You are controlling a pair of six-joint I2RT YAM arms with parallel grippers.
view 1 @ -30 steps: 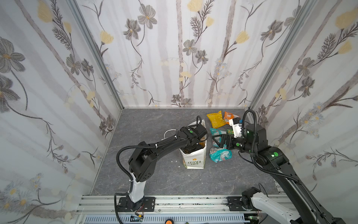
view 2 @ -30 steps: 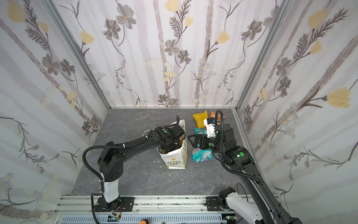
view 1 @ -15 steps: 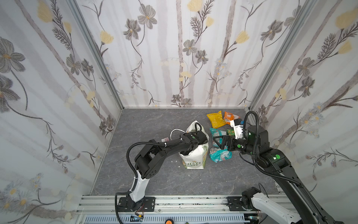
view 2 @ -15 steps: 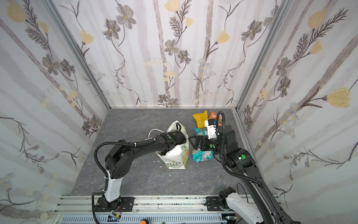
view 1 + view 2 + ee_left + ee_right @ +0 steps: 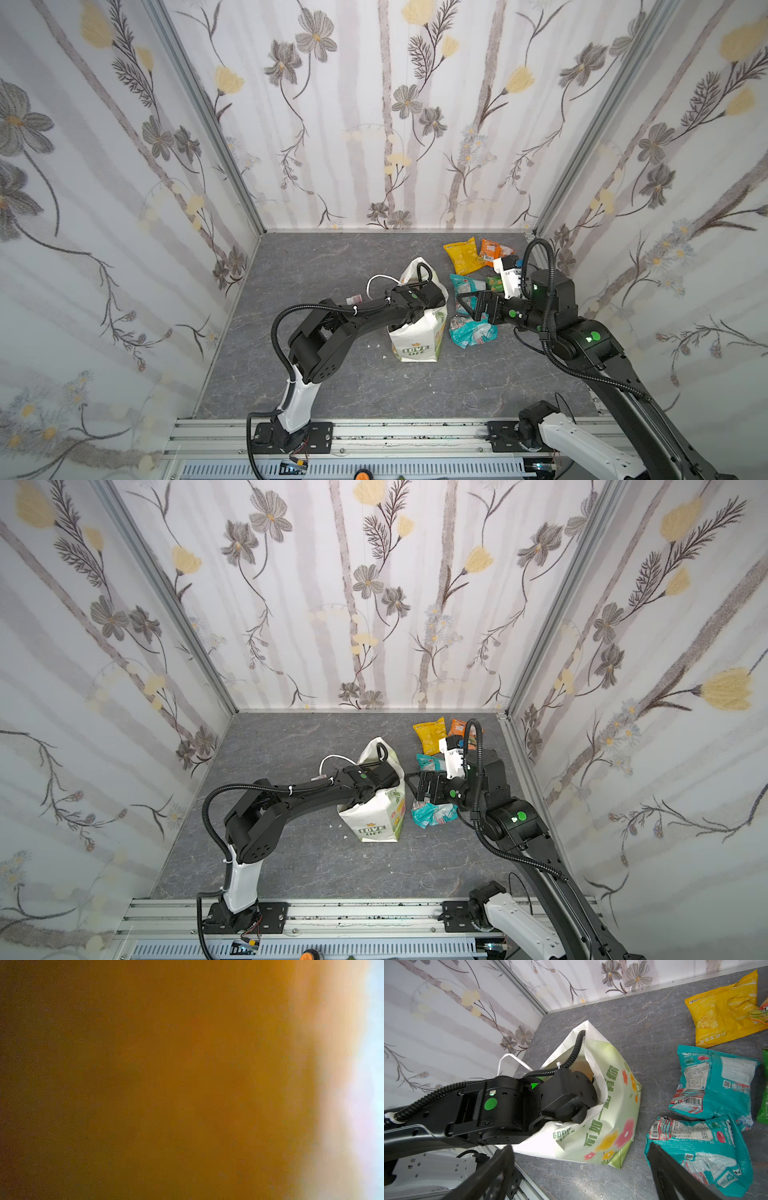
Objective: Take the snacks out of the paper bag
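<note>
The bag (image 5: 417,332) stands mid-tabletop, a creased white paper carrier with "LOVE LIFE" printed in green on its near face; in the right wrist view its pale green side (image 5: 608,1105) shows red and yellow flowers, green Chinese characters and the word "GOOD". One white cord handle (image 5: 374,282) loops out at its far left. The left arm (image 5: 500,1105) reaches into the open mouth, so the left gripper is hidden inside; it is closed, and what it grips, if anything, cannot be seen. The left wrist view gives only an orange-brown blur fading to white. Just right of the bag lie two crinkly teal foil packets (image 5: 714,1082) (image 5: 702,1147) reading "MINT BLOSSOM", with barcodes and QR codes. Farther right a green packet (image 5: 494,282) peeks out. Beyond, near the far wall, are a yellow packet (image 5: 724,1012) with Chinese print and a barcode, and an orange packet (image 5: 492,249) touching it. The right gripper (image 5: 471,305) hovers over the teal packets, jaws spread wide and holding nothing. The tabletop (image 5: 332,266) is grey and marbled.
</note>
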